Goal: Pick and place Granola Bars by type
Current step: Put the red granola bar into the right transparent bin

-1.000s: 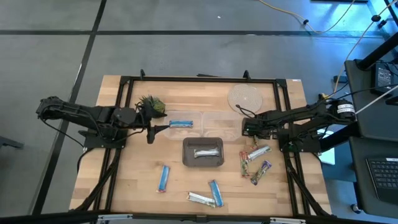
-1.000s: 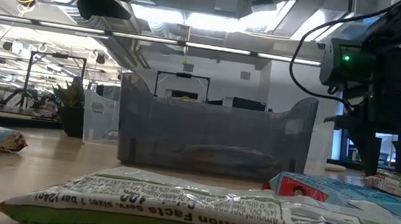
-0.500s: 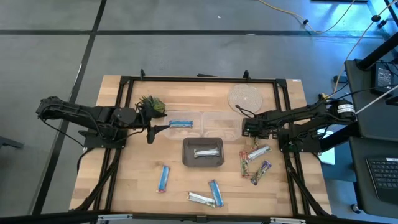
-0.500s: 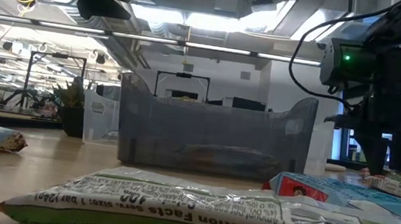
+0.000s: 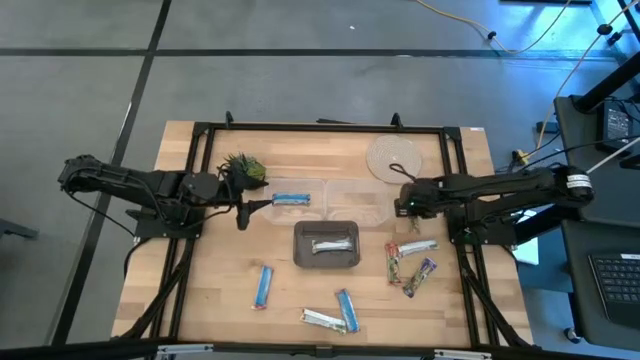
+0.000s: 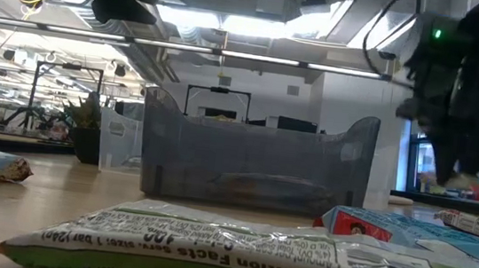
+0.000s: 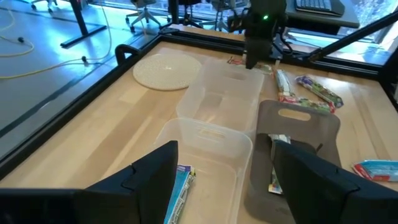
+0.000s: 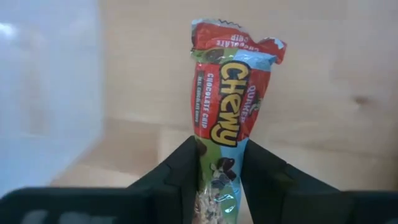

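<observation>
My right gripper is shut on a red multicoloured Chewy bar, raised over the table beside a clear bin. My left gripper is open and hovers over another clear bin, where a blue bar lies flat. A silver bar lies in the grey tray. Three multicoloured bars lie flat on the table's right part. Two blue bars and a silver one lie near the near edge. My right gripper pinches the Chewy bar between its two fingers, on the lower part of the wrapper. The fingers lie along the bar. Its crimped top end sticks out past the fingertips. The bar is lifted clear of the table.
A round woven coaster lies at the far right and a small potted plant at the far left. A black frame runs round the table. Bare wood lies between the tray and the near bars.
My right gripper has risen from the table by the multicoloured bars with the red bar in its fingers, and its arm has stretched out straighter. The left arm has kept still.
</observation>
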Motion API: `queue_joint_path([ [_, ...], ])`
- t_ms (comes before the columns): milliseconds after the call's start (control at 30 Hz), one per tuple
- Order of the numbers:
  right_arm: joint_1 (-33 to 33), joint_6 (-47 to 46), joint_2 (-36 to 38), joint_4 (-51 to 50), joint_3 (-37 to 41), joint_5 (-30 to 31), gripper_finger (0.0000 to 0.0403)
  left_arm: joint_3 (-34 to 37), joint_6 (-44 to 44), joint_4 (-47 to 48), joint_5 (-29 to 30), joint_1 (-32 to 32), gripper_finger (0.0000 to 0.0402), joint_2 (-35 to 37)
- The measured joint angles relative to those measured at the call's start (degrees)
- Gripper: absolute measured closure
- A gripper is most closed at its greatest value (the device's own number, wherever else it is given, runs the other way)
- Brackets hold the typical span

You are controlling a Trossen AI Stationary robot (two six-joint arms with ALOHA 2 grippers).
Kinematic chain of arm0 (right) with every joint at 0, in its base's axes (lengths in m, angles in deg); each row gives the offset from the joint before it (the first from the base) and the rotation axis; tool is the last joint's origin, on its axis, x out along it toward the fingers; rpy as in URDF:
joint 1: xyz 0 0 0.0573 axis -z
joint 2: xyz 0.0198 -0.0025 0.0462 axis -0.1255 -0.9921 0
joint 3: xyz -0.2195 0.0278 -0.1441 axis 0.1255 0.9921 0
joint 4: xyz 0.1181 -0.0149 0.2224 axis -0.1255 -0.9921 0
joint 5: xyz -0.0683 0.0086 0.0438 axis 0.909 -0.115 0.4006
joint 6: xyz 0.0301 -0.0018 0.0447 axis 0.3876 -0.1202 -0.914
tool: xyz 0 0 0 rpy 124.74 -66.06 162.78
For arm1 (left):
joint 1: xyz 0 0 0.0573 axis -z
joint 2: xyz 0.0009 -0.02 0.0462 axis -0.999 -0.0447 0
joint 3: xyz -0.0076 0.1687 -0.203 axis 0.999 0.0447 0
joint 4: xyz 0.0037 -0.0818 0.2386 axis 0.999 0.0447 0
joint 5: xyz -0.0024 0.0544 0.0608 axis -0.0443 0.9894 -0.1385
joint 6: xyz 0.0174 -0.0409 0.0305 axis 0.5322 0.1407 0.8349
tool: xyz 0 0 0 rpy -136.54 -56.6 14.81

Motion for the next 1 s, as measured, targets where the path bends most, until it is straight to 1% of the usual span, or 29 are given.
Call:
queue_joint_path([
  [100,0.02,0.91,3.8,-0.94,-2.18,4.87,0.0291,0.0,0.0,0.0,0.39,0.0,0.0151,0.0],
  [200,0.0,5.16,6.78,-1.38,-5.61,11.48,0.0291,0.0,0.0,0.0,0.41,0.0,0.015,0.0],
  [300,0.0,14.82,8.18,1.73,-10.01,16.87,0.0291,-0.01,0.0,0.0,0.41,0.0,0.015,0.0],
  [433,0.0,31.88,7.5,12.01,-15.23,20.88,0.0291,-0.02,0.0,0.0,0.41,0.0,0.0151,0.0],
  [567,0.0,49.41,4.3,24.04,-19.48,20.72,0.029,-0.02,-0.01,0.01,0.41,0.0,0.0151,-0.02],
  [667,0.0,56.83,0.45,29.7,-21.89,20.33,0.029,-0.02,-0.02,0.03,0.41,0.0,0.015,-0.02],
  [767,0.07,62.05,-4.38,30.34,-23.82,18.57,0.029,-0.02,0.0,0.03,0.39,0.02,0.015,-0.02],
  [900,0.07,69.82,-11.17,29.96,-24.37,14.45,0.029,-0.02,-0.02,0.04,0.39,0.01,0.0151,0.0],
  [1000,0.04,70.47,-16.08,29.99,-24.37,12.93,0.029,-0.02,-0.02,0.05,0.39,0.0,0.015,-0.02],
])
